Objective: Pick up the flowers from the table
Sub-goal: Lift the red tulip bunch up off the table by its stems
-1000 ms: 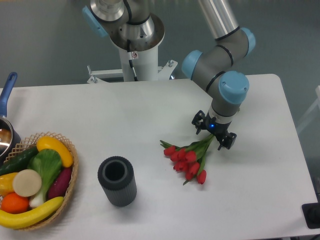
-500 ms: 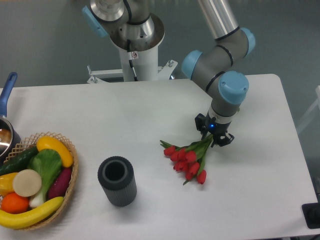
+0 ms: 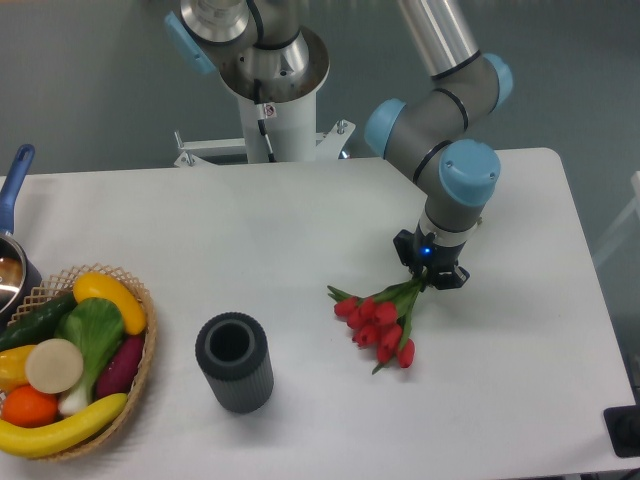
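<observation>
The flowers (image 3: 377, 322), a bunch of red tulip buds with green leaves, lie right of the middle of the white table (image 3: 300, 230), their heads pointing down and left. My gripper (image 3: 431, 268) sits over the stem end, shut on the green stems. The stems themselves are mostly in view, only their top ends hidden under the fingers. Whether the buds still touch the tabletop I cannot tell.
A dark ribbed cylinder (image 3: 233, 361) stands upright left of the flowers. At the left edge sits a wicker basket (image 3: 145, 355) of fruit and vegetables, with a blue-handled pot (image 3: 12, 262) behind it. The robot's base (image 3: 268, 80) rises at the table's back edge.
The gripper's fingers closed from open onto the stems. The bunch has since shifted slightly to the right and down in the image.
</observation>
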Controlling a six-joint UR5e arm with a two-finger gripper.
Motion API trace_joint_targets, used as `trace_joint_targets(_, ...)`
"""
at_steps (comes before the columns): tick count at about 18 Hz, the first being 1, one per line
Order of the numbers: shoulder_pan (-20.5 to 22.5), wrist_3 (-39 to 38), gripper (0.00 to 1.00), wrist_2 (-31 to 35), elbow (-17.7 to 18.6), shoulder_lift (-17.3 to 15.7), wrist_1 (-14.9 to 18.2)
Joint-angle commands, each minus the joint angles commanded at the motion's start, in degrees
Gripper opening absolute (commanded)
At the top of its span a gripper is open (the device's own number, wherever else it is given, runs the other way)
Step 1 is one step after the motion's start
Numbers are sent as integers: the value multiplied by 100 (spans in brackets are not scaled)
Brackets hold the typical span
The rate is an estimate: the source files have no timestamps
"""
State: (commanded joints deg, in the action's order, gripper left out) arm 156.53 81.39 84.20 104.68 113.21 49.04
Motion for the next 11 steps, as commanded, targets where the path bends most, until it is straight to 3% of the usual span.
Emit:
trace_joint_targets(4,0,-44,23,-236,-132,-448,70)
trace_joint_targets(11,158,-544,23,-1984,-273,-1090,70)
